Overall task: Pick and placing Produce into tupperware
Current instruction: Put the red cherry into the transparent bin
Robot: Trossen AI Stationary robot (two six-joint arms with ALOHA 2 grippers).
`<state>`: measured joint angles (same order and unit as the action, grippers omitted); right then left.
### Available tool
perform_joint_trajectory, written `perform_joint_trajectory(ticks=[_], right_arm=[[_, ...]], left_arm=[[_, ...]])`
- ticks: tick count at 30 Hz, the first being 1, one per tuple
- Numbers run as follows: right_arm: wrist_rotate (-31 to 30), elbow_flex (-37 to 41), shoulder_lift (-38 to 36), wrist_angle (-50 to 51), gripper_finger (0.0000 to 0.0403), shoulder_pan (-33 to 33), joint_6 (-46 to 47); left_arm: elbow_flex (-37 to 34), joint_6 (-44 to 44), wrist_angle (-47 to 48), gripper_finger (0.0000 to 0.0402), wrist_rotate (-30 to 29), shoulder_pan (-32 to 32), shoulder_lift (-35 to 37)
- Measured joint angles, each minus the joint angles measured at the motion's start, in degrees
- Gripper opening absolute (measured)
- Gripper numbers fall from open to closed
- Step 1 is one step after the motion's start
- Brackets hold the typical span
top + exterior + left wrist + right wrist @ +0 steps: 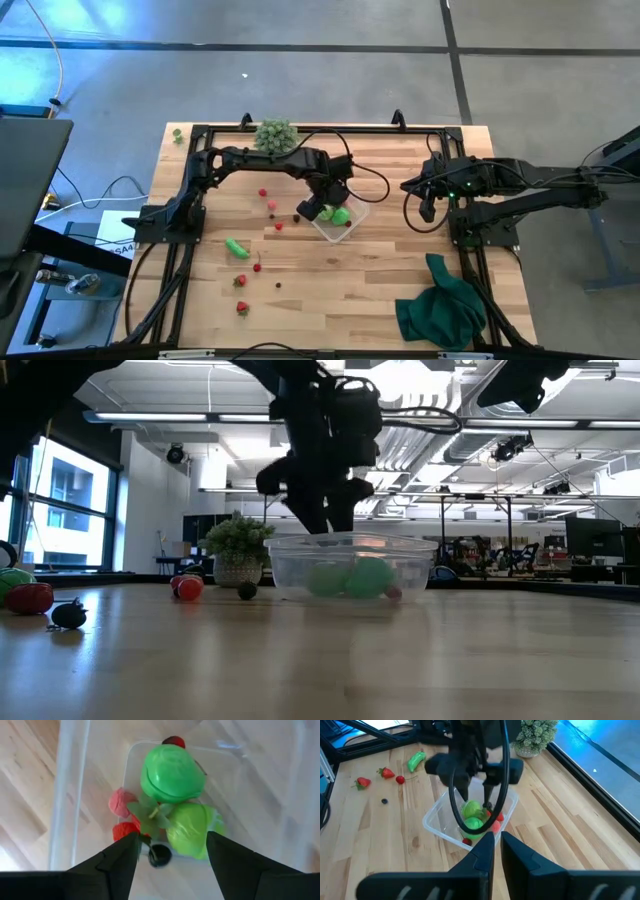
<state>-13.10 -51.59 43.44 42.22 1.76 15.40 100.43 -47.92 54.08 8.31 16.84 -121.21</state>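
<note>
left gripper (170, 851) over tupperware (340, 222), fingers apart, holding nothing | step: release of produce (172, 772) into tupperware, pieces lying inside | next: lift clear, reach for strawberry (242, 281) on table

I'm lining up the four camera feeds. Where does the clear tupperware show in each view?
High view: tupperware mid-table, under the left gripper.
Low view: centre.
Left wrist view: fills the frame.
Right wrist view: centre.
Shared landmark: green produce inside it.
</note>
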Motion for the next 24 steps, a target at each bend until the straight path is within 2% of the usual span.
perform_joint_trajectory(ticks=[11,15,21,24], right_arm=[[-0.02,0.0,0.0,0.0,0.0025,-0.02,-0.02],[-0.01,0.0,0.0,0.0,0.0025,-0.01,-0.01],[-0.02,0.0,-0.02,0.0,0.0025,-0.02,0.0],[-0.04,0.0,-0.02,0.0,0.0025,-0.02,-0.02]], left_arm=[[20.9,1.47,25.67,0.0227,-0.03,0.02,0.07],[26.44,1.66,34.87,0.0227,-1.24,0.02,0.07],[27.11,2.05,36.13,0.0227,-2.02,0.06,2.12],[24.01,2.03,36.02,0.0227,-1.96,0.2,4.04]])
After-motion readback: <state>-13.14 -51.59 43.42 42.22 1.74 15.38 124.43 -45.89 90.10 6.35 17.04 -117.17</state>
